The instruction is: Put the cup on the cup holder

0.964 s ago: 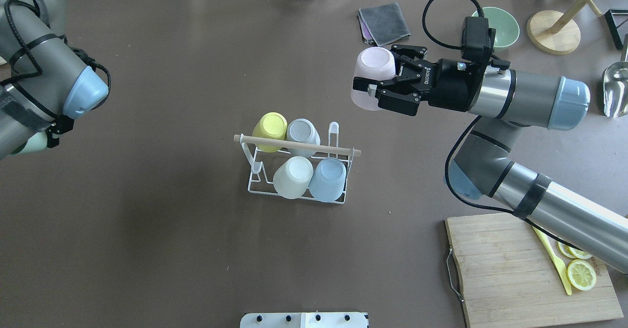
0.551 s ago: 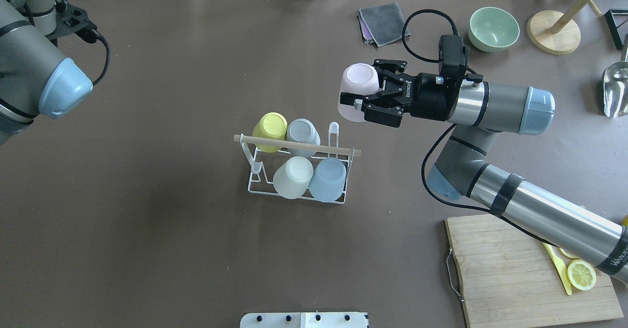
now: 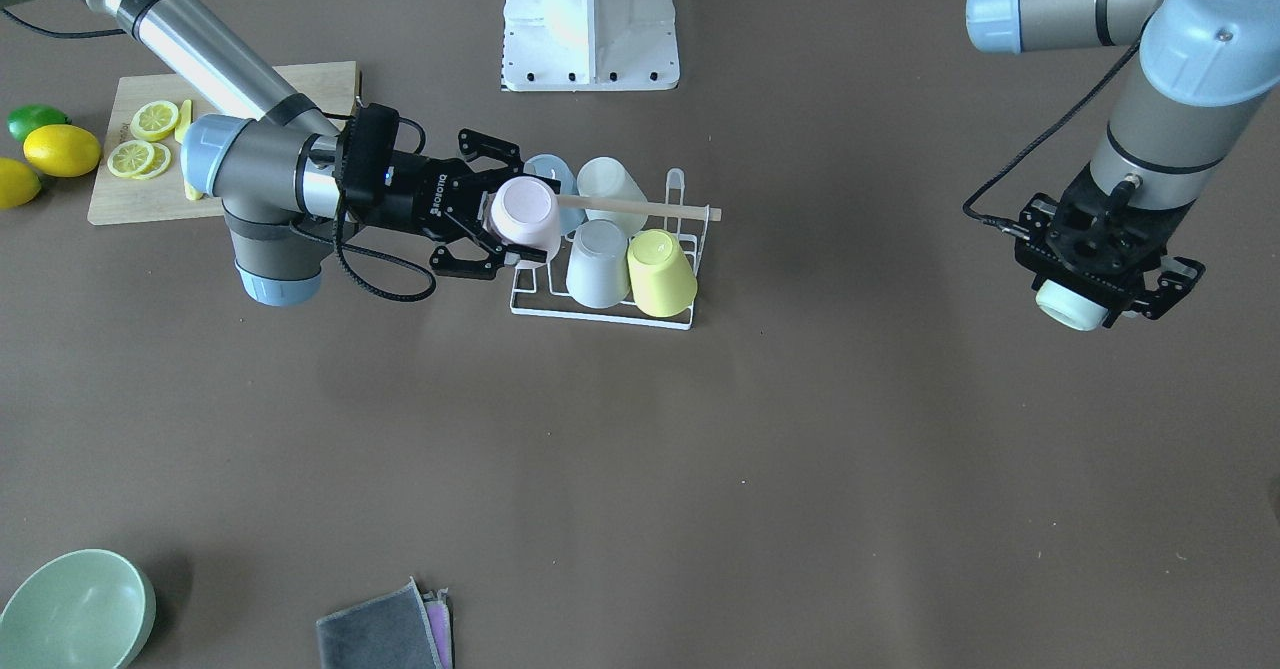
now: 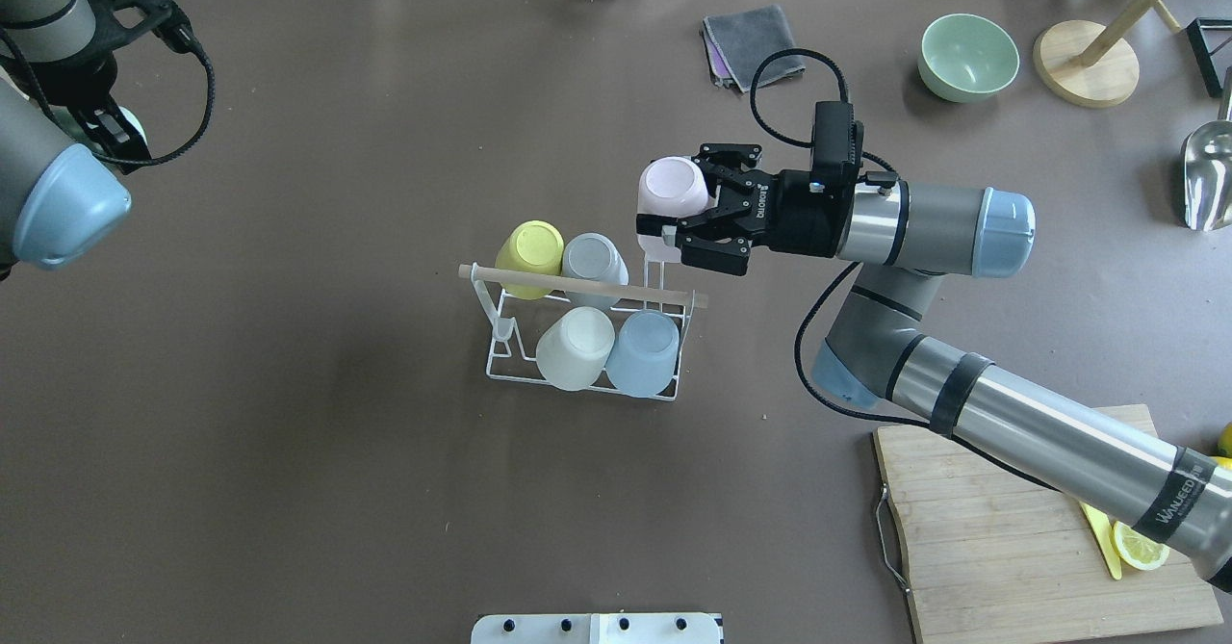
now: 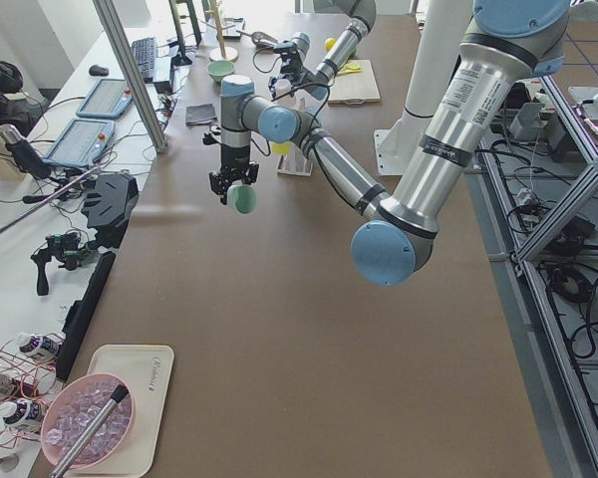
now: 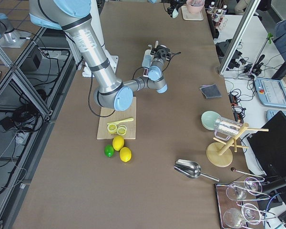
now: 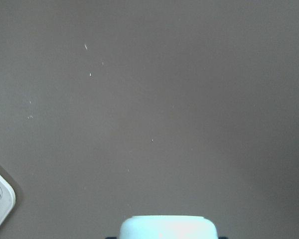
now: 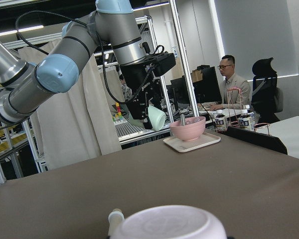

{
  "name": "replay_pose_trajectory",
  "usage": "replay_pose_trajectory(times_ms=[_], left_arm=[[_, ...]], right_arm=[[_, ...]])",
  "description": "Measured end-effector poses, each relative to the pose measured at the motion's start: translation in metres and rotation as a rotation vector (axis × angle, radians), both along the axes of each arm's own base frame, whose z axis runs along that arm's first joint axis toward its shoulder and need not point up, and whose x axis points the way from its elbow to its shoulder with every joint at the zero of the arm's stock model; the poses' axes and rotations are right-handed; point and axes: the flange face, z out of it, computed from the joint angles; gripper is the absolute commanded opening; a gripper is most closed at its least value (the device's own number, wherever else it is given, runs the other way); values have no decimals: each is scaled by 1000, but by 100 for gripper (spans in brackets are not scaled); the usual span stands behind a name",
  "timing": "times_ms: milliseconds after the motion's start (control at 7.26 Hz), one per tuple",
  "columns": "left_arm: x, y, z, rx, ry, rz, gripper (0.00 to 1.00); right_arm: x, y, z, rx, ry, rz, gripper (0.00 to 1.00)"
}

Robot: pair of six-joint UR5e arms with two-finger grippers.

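My right gripper (image 4: 679, 203) is shut on an upturned pink cup (image 4: 667, 192) and holds it just above the far right corner of the cup holder (image 4: 493, 369), a white wire rack with a wooden dowel (image 4: 481, 272) on top. The front view shows the pink cup (image 3: 523, 214) at the rack's (image 3: 590, 311) end, beside the dowel. Yellow (image 4: 530, 247), grey (image 4: 591, 259), white (image 4: 576, 342) and blue (image 4: 643, 346) cups sit upturned on the rack. My left gripper (image 3: 1090, 299) is shut on a pale green cup (image 3: 1070, 307), high above the table's left end.
A wooden cutting board (image 4: 1001, 528) with lemon slices and a yellow knife lies at the near right. A green bowl (image 4: 968, 55), a grey cloth (image 4: 753, 45), a wooden stand (image 4: 1086, 62) and a metal scoop (image 4: 1208, 177) line the far right.
My right gripper has carried the pink cup left and toward the robot, up to the rack's far right corner. My left arm has swung toward the far left of the table.
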Motion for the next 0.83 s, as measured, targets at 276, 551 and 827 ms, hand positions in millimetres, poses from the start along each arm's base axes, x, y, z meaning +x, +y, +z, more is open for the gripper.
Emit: replay_pose_trajectory(times_ms=[276,551,827], left_arm=[[6,3,-15,110,165,-45,0],[11,3,-22,219,343,-117,0],[12,14,-39,333,565,-169,0]], right_arm=[[-6,0,0,10,16,7,0],[-9,-1,-1,17,30,16,0],[-12,-4,2,24,45,26,0]])
